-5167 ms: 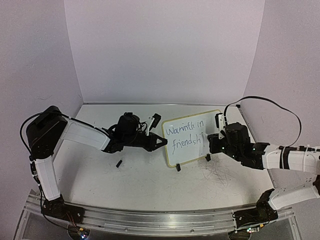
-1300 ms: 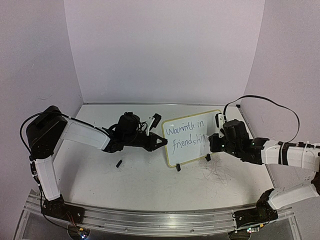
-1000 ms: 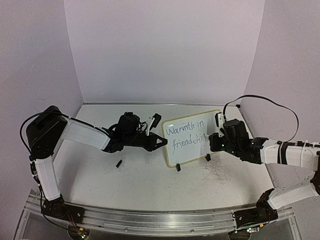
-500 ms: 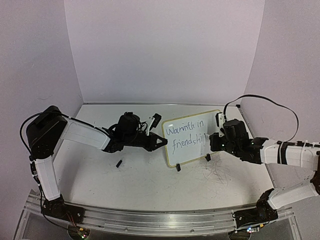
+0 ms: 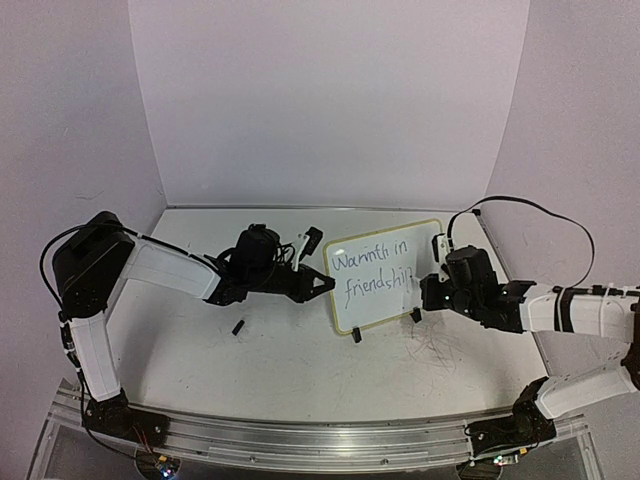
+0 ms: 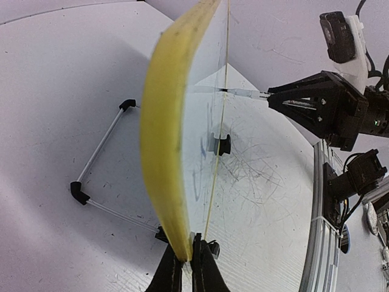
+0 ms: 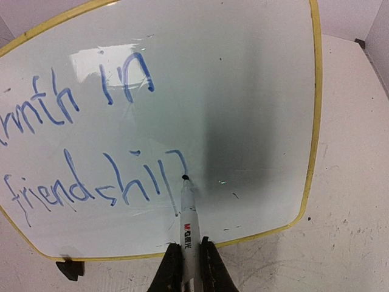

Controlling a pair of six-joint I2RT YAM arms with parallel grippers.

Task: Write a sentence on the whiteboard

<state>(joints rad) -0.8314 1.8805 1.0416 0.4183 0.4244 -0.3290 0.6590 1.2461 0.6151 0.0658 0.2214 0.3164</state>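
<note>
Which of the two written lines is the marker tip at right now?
The lower line, "friendship": the marker tip sits at its last letter. The upper line, "Warmth in", lies well above it.

— Top view: where could a pincer pass?
— Lower middle of the frame, over open worktop (image 5: 290,375). Only a small black cap (image 5: 238,327) lies there, left of centre.
— And mid-frame?
— Blocked. The whiteboard (image 5: 383,275) stands upright, with the left pincer (image 5: 326,285) clamped on its left edge and the right pincer (image 7: 187,255) pressing a marker (image 7: 186,213) to its face. Behind it, a wire stand (image 6: 100,148) takes up the worktop
</note>
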